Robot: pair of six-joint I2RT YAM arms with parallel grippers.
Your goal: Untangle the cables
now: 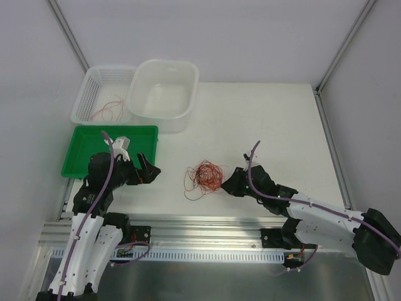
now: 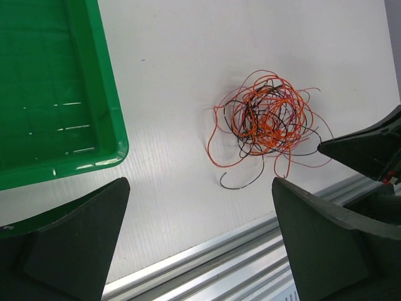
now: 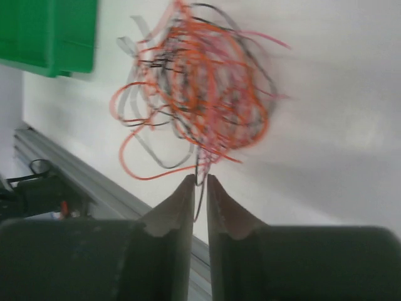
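Observation:
The cables [image 1: 205, 177] are a tangle of thin red, orange and black wires on the white table between my two grippers. In the left wrist view the tangle [image 2: 269, 119] lies ahead and to the right. My left gripper [image 1: 149, 169] is open and empty, its jaws wide apart [image 2: 200, 183], to the left of the tangle. My right gripper [image 1: 229, 182] is at the tangle's right edge. In the right wrist view it [image 3: 199, 180] is closed on a thin black wire that runs out of the blurred tangle [image 3: 197, 88].
A green tray [image 1: 75, 164] lies under the left arm. Behind it stand a white basket [image 1: 88, 88] holding a few red wires [image 1: 109, 110] and a clear tub [image 1: 188, 72]. An aluminium rail [image 1: 207, 222] runs along the near table edge.

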